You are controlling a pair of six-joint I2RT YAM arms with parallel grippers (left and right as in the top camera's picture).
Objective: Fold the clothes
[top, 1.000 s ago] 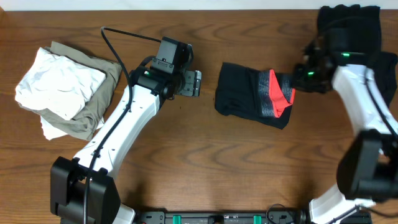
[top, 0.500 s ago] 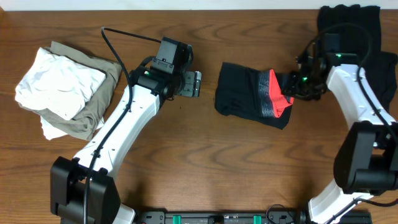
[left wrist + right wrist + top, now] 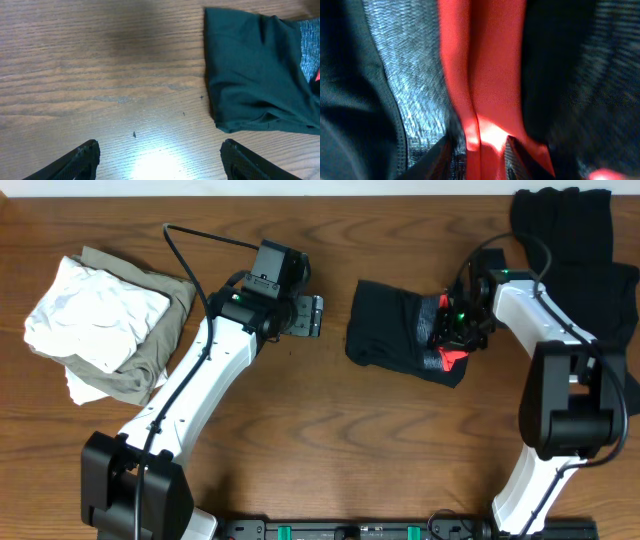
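The clothes in play are dark leggings (image 3: 388, 330), folded into a bundle at the table's middle, grey-and-coral waistband at the right end. My right gripper (image 3: 452, 340) is down on that waistband. In the right wrist view the red band (image 3: 485, 60) and the grey band (image 3: 405, 75) fill the frame, and the red band runs between my parted fingers, right gripper (image 3: 479, 152). My left gripper (image 3: 312, 315) hangs open over bare wood just left of the leggings (image 3: 255, 75), left gripper (image 3: 160, 160) holding nothing.
More black clothes (image 3: 565, 230) lie piled at the back right corner, behind the right arm. A white and khaki heap (image 3: 100, 320) sits at the far left. Bare wood table (image 3: 330, 440) lies in front.
My right gripper moved left from beside the leggings onto their waistband, and its fingers have parted. The left arm has not moved.
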